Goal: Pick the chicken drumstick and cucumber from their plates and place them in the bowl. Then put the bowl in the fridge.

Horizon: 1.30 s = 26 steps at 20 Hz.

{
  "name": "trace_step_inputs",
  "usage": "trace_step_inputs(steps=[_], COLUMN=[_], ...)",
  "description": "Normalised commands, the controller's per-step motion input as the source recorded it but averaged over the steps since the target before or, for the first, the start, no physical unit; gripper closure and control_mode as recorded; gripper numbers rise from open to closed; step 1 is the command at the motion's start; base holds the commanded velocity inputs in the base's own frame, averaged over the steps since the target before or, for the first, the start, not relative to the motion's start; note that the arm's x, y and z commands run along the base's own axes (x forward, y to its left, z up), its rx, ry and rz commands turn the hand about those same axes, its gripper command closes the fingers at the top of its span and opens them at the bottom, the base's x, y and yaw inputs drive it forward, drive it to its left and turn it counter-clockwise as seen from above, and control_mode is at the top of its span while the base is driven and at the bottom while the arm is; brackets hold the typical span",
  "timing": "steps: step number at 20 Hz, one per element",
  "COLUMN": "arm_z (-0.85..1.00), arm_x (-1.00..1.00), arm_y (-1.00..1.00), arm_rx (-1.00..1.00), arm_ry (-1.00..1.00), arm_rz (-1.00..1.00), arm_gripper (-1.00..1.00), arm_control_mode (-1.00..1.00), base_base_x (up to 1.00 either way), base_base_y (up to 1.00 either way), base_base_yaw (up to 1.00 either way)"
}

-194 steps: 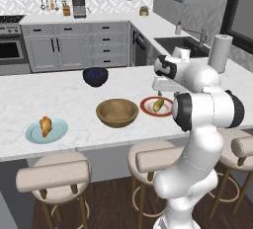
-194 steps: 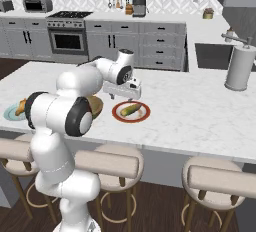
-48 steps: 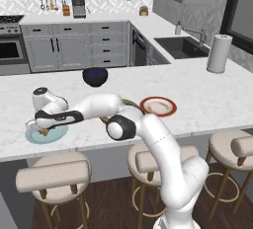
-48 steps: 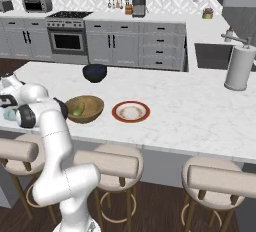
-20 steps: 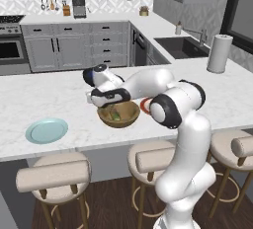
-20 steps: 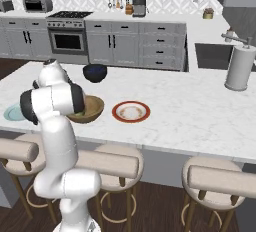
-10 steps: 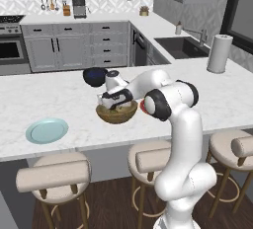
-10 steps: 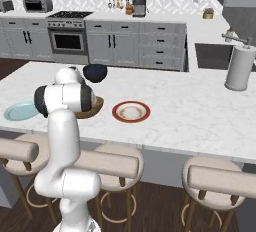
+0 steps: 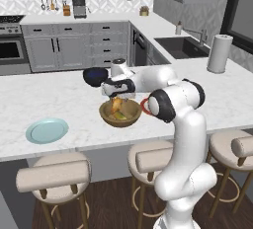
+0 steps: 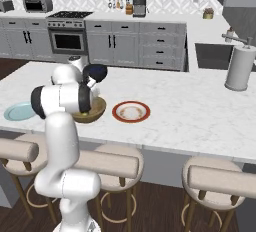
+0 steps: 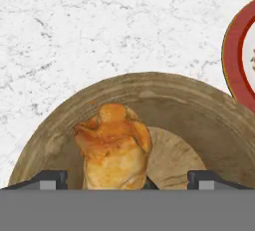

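Drumstick (image 11: 113, 148) rests upright below the gripper's (image 9: 117, 99) wide-spread fingers, in the bowl (image 9: 129, 118), apparently let go.

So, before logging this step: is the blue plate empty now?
Empty. The blue plate lies bare on the counter, while the chicken drumstick sits in the wooden bowl.

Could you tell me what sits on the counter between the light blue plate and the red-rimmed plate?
The wooden bowl sits between the blue plate and the red-rimmed plate, in the right base view.
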Motion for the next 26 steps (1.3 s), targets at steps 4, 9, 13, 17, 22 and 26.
trace_step_inputs(steps=[4, 9, 13, 17, 22, 26], arm_z=[0.6, 0.14, -0.36, -0.53, -0.49, -0.43], arm_x=[-0.51, -0.71, -0.6, -0.1, 0.16, 0.32], arm_y=[-0.91, -0.97, -0.41, 0.02, 0.22, 0.26], arm_rx=[0.18, 0.14, 0.05, 0.06, 0.06, 0.02], arm_ry=[0.01, 0.04, 0.15, 0.13, 0.13, 0.14], arm_rz=[-0.07, -0.01, 0.02, 0.12, 0.11, 0.1], arm_gripper=[-1.0, -1.0, -1.0, -1.0, -1.0, 1.0], arm_control_mode=[-1.0, -1.0, -1.0, -1.0, -1.0, -1.0], base_base_x=[0.0, 0.0, 0.0, 0.0, 0.0, 0.0], base_base_y=[0.0, 0.0, 0.0, 0.0, 0.0, 0.0], base_base_yaw=[0.0, 0.0, 0.0, 0.0, 0.0, 0.0])
